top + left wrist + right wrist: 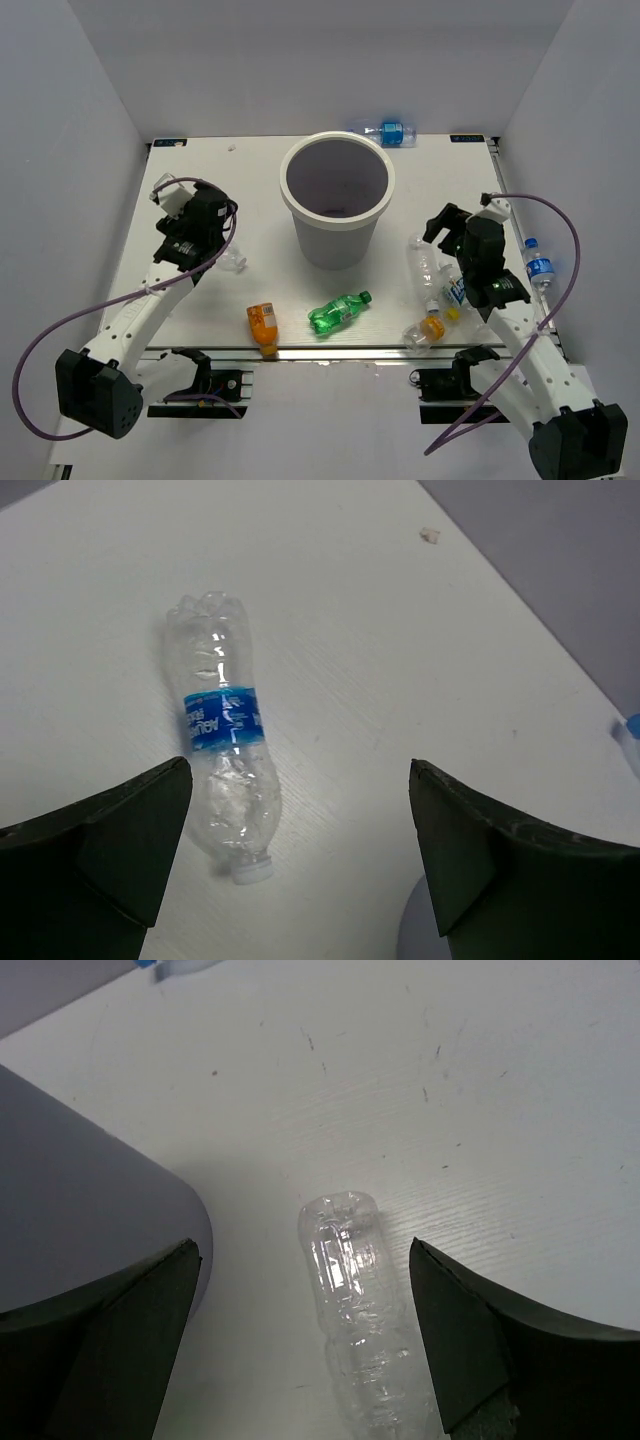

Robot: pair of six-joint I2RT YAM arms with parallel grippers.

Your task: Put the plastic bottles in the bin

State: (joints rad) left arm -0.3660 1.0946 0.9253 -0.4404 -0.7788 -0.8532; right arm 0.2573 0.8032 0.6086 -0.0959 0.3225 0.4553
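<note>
The white bin (335, 245) stood mid-counter (200, 180). The fingers of the left gripper (300, 780) were spread wide over a crushed clear bottle (225, 740) with a blue label, gripping nothing. Those of the right gripper (300, 1255), equally open, straddled a ribbed clear bottle (355, 1290) lying just beside the bin's wall. A green bottle (338, 312) and an orange bottle (262, 325) lay in front of the bin, and a blue-labelled bottle (390, 132) lay behind it.

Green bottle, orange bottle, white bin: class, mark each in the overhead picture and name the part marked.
green bottle (335, 314), top external view, middle of its body.
orange bottle (261, 322), top external view, middle of its body.
white bin (335, 245), top external view, front outer wall.
</note>
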